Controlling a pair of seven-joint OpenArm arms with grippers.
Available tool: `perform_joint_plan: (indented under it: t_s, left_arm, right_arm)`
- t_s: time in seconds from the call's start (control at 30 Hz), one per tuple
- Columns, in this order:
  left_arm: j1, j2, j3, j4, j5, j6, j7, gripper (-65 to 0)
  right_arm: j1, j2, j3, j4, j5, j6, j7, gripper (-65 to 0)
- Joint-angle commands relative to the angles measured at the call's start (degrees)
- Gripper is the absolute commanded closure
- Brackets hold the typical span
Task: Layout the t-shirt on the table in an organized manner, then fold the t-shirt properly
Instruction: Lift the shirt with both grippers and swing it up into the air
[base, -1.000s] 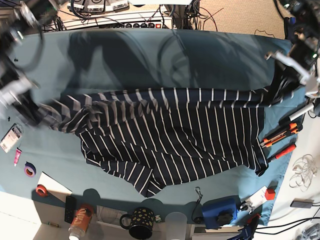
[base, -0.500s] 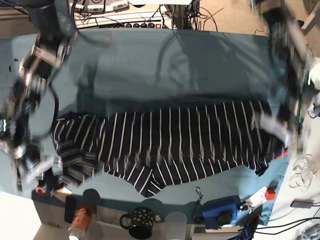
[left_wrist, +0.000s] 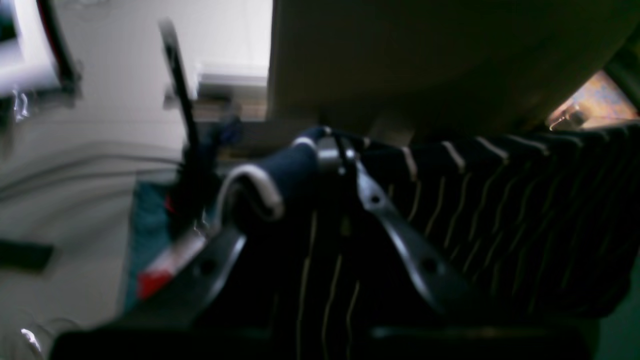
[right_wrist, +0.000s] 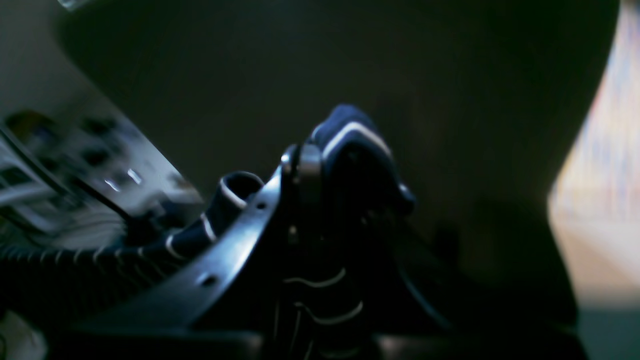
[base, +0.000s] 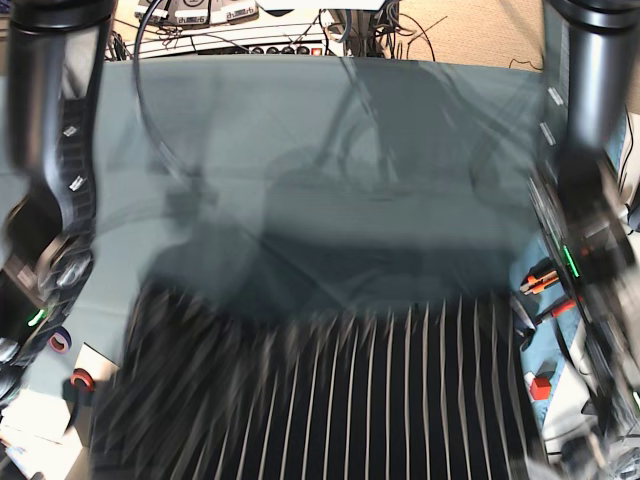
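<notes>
Jaws of both the left gripper (left_wrist: 330, 155) and right gripper (right_wrist: 320, 155) pinch the dark navy white-striped fabric t-shirt (base: 400, 400), lifting it from the table's teal-blue cloth (base: 300, 130) toward six o'clock, seemingly to spread it flat.

Dark navy t-shirt (base: 340, 400) with thin white stripes, motion-blurred, spread wide across lower half of frame, stripes running vertical. Teal tabletop (base: 300, 130) fills upper half, bare cloth above the shirt's top edge.

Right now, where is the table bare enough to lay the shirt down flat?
The far table is bare teal, bordered by the cable strip behind and the lifted t-shirt in front. Both side edges are crowded: tape rolls one side, orange-handled tools the other.
</notes>
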Motion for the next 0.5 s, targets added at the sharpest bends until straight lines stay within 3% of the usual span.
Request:
perform_joint_plan:
  t_s: [0.0,0.17,0.3,0.37,0.47]
  left_arm:
    - [-4.6,-1.2,0.0,0.2,-1.1,0.0,0.0,0.0]
    - [-11.4,-5.7,0.0,-0.2,-7.0,-0.1,6.9,0.0]
    - [-11.2,-10.0,0.0,-0.2,-14.5,-1.4,14.3,0.0]
    - [-9.6,-11.1,0.0,-0.2,-18.7,-3.2,16.6,0.0]
    - [-6.6,-12.2,0.0,-0.2,-22.3,-3.2,19.2,0.0]
  right_arm:
    - [0.3,0.7,0.1,0.2,-0.2,-0.2,-1.6,0.0]
    - [0.3,1.7,0.1,0.7,4.1,-0.1,-2.7,0.0]
    - [0.3,2.3,0.1,4.1,6.4,0.0,-11.7,0.0]
    - [0.3,2.6,0.1,5.2,7.9,0.0,-13.4,0.0]
    - [0.3,2.6,0.1,6.1,9.8,0.0,-18.0,0.0]
